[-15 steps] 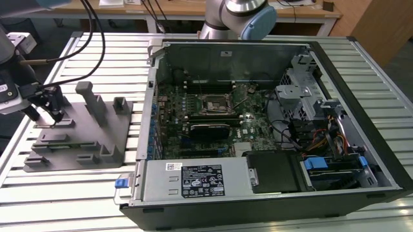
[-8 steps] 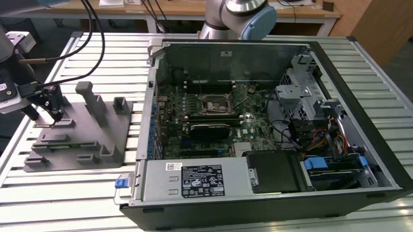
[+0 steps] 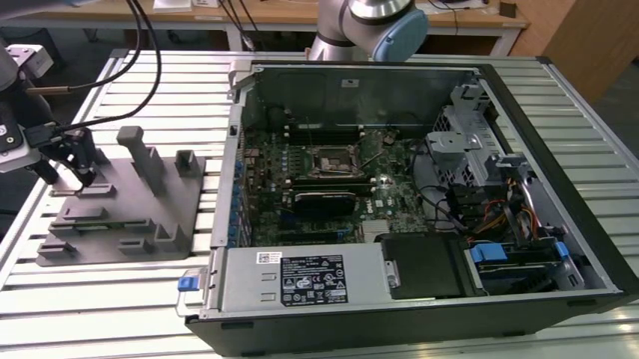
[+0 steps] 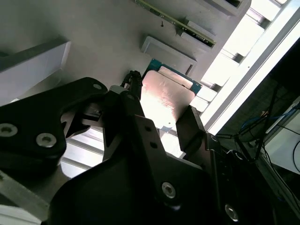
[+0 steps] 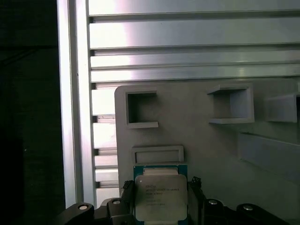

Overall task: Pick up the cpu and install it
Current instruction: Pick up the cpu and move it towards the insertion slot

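Cpu [image 5: 161,197] is clamped by opposite edges in the gripper [image 5: 161,186] at the fixture [image 5: 211,150], likely so its flat top stays untouched.

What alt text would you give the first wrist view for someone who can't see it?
The gripper holds the cpu, a square silver-topped chip, by two opposite edges with its black fingers. Behind it lies a grey fixture block with small square pockets, resting on a slatted aluminium table.
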Available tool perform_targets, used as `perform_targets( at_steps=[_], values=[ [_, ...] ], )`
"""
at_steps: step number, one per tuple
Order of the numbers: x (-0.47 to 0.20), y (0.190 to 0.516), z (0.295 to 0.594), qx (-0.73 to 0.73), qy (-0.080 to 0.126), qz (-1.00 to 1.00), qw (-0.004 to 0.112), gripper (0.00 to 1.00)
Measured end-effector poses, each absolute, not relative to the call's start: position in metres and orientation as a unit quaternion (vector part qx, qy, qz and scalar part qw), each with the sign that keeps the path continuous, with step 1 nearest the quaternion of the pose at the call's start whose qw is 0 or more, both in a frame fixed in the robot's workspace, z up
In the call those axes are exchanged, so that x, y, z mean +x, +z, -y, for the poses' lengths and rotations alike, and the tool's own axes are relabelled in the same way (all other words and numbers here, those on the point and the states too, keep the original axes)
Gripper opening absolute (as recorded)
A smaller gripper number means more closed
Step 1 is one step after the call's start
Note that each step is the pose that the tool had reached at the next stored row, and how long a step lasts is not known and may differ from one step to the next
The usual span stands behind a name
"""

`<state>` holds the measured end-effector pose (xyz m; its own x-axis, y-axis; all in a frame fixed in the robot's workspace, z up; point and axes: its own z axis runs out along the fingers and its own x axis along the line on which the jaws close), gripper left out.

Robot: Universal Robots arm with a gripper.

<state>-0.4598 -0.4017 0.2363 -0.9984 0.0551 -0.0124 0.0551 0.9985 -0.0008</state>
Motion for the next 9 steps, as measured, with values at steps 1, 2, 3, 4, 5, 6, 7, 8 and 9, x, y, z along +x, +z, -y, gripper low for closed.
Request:
perform_targets(
  at_steps=[1,2,3,4,5,6,7,8,9],
  values=[
    [-0.4598,0.2374,0.4017,0.028,-0.001,-1.0,0.006,0.54],
    [-0.4599,0.2382,0.4016,0.028,-0.001,-1.0,0.006,0.54],
    [-0.4599,0.2392,0.4016,0.028,-0.001,-1.0,0.006,0.54],
    [-0.4599,0.2402,0.4015,0.028,-0.001,-1.0,0.006,0.54],
    [-0.4598,0.2412,0.4014,0.028,-0.001,-1.0,0.006,0.54],
    [-0.4599,0.2424,0.4014,0.028,-0.001,-1.0,0.006,0.54],
    [-0.4599,0.2434,0.4014,0.028,-0.001,-1.0,0.006,0.54],
    [-0.4599,0.2444,0.4013,0.028,-0.001,-1.0,0.006,0.54],
    [-0.4599,0.2453,0.4012,0.028,-0.001,-1.0,0.006,0.54]
  ],
)
